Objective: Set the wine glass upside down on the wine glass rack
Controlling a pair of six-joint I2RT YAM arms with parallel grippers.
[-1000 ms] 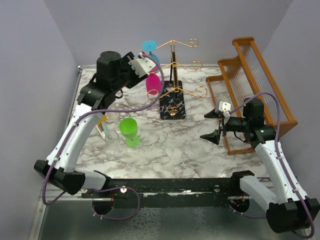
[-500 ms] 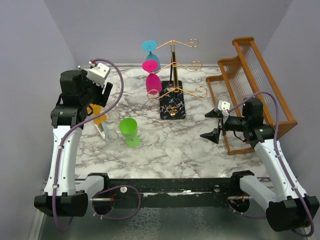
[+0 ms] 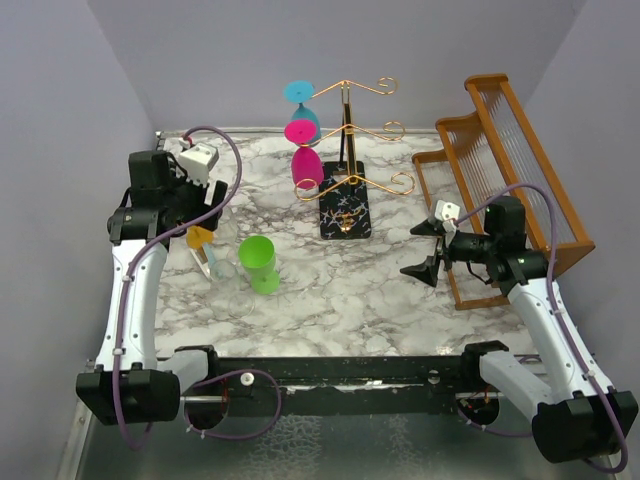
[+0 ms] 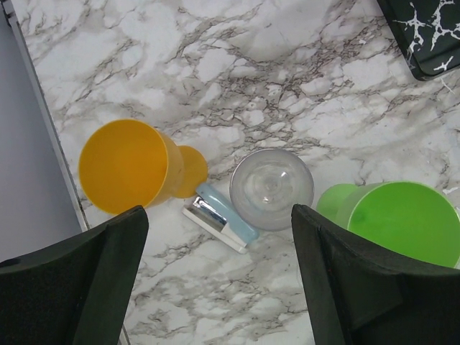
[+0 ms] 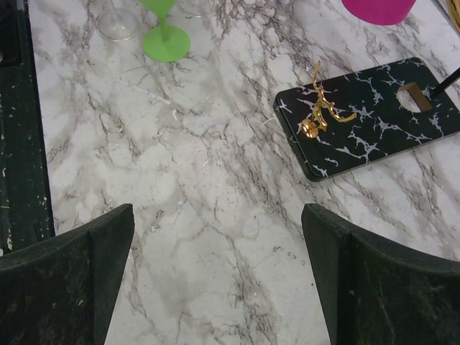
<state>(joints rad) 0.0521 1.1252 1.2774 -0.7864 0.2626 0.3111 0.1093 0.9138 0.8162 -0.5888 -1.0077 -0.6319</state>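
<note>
Left wrist view is showing the left gripper [image 4: 218,237] hanging wide open, empty, over the clear wine glass [image 4: 272,188] sitting between an orange glass [image 4: 122,165] and a green glass [image 4: 402,223] (left side of the table [image 3: 400,300]). Wine glass rack [image 3: 345,150] is standing far centre; right gripper [image 3: 428,248] is gaping, empty.

Pale lavender walls [image 3: 60,100] around a white, grey-veined marble tabletop [image 3: 340,290] under soft even light
</note>
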